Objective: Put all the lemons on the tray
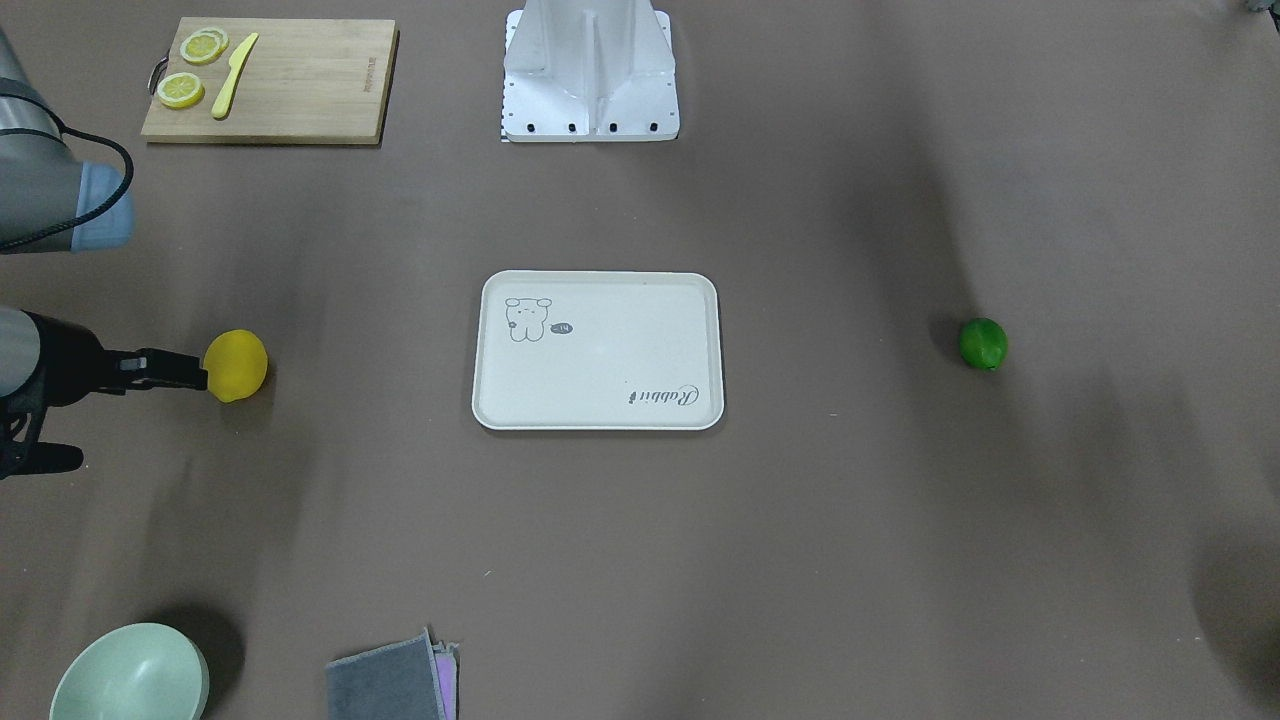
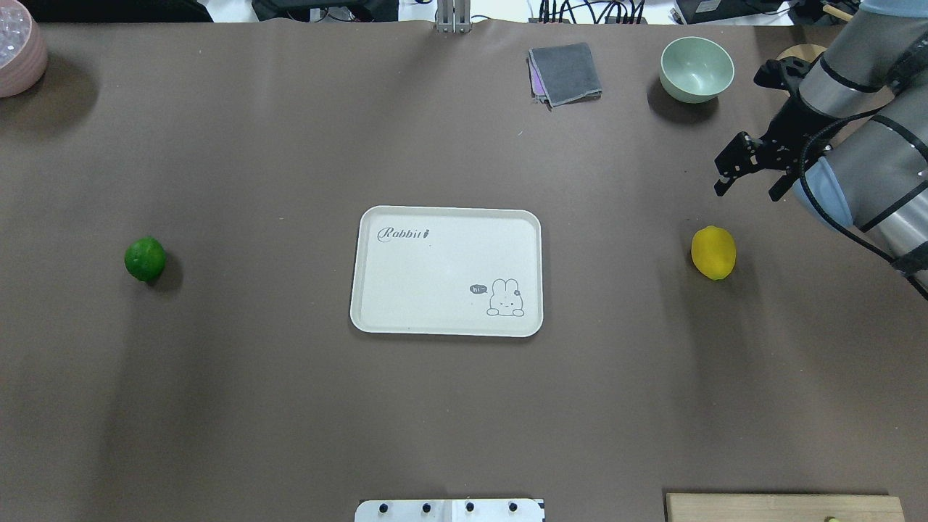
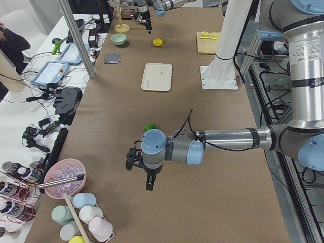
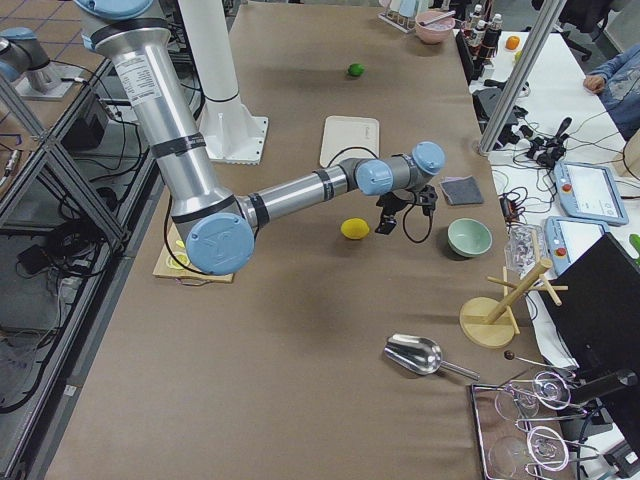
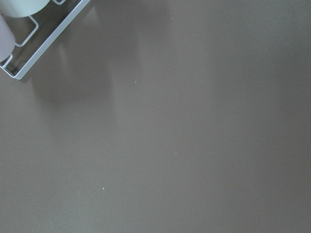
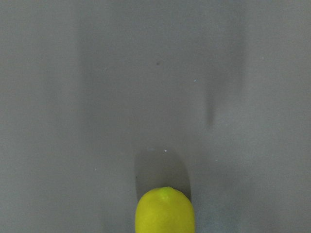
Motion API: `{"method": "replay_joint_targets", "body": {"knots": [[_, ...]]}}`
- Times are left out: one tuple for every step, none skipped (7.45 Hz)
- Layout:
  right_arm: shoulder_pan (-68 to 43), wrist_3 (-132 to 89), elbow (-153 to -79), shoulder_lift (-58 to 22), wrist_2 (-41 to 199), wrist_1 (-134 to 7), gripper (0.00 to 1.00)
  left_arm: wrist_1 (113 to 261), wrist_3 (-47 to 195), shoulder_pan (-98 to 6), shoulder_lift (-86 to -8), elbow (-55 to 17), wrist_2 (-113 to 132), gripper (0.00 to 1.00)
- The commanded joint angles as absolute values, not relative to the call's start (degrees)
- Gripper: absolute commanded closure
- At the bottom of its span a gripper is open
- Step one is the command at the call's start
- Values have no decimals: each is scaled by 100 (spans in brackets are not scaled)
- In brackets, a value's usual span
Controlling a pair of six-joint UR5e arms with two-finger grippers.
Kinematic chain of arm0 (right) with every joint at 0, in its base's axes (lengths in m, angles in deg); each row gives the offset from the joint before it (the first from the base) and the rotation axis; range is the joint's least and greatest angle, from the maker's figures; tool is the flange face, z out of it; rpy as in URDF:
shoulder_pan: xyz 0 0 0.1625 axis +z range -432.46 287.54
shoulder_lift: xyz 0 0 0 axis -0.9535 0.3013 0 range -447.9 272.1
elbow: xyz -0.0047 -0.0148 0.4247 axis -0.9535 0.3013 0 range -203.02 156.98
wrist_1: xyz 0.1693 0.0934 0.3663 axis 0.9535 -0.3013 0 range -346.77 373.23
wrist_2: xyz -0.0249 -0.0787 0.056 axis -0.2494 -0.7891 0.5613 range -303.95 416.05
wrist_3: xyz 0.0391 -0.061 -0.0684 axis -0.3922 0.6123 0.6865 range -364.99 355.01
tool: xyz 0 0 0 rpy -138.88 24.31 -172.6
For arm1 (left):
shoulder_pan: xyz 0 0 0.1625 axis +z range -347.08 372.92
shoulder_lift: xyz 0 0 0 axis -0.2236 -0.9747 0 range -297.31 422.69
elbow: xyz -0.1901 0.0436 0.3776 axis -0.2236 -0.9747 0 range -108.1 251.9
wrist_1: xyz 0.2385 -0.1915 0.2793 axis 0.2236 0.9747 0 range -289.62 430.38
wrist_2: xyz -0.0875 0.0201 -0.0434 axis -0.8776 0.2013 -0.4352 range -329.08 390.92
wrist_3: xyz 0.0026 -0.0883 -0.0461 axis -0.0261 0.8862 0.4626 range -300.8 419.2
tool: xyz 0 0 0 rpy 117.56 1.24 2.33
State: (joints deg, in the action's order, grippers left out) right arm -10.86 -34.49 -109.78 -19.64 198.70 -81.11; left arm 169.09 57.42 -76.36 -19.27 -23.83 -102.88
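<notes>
Both lemons are on the table, neither on the tray (image 2: 446,212). The yellow lemon (image 2: 713,252) sits well off the tray's short side by the bunny drawing, and the green lemon (image 2: 145,259) is well off the opposite short side. The right gripper (image 2: 747,190) hangs near the yellow one, farther from the tray, with its jaws spread wide and nothing in them. The left gripper (image 3: 145,172) is way past the green one, and I can't tell if it's open.

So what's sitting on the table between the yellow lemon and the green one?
The tray lies about midway between the yellow lemon and the green lemon, with nothing on it. The overhead view shows this best.
</notes>
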Motion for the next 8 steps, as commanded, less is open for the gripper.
{"method": "replay_joint_targets", "body": {"knots": [[-1330, -3469, -10819, -1979, 19809, -8011, 1, 16610, 6529, -7175, -2728, -2311, -10755, 2], [-1392, -3461, -10775, -1988, 19782, -8011, 1, 16653, 7223, -6728, -2992, -2302, -11091, 2], [-1454, -3460, -10731, -1996, 19782, -8003, 1, 16662, 7848, -6306, -3395, -2259, -11076, 2], [-1498, -3443, -10722, -1996, 19782, -7994, 1, 16680, 8376, -5841, -3739, -2163, -11059, 2], [-1611, -3434, -10670, -1970, 19773, -7837, 1, 16689, 8703, -5323, -3951, -2040, -11041, 2], [-1682, -3425, -10591, -1970, 19773, -7757, 1, 16689, 8880, -5100, -4275, -1769, -11041, 2], [-1744, -3408, -10599, -1935, 19782, -7756, 1, 16680, 8882, -4967, -4374, -1627, -11041, 2], [-1762, -3347, -10599, -1900, 19773, -7756, 1, 16680, 8882, -4740, -4366, -1565, -11015, 2]]}}
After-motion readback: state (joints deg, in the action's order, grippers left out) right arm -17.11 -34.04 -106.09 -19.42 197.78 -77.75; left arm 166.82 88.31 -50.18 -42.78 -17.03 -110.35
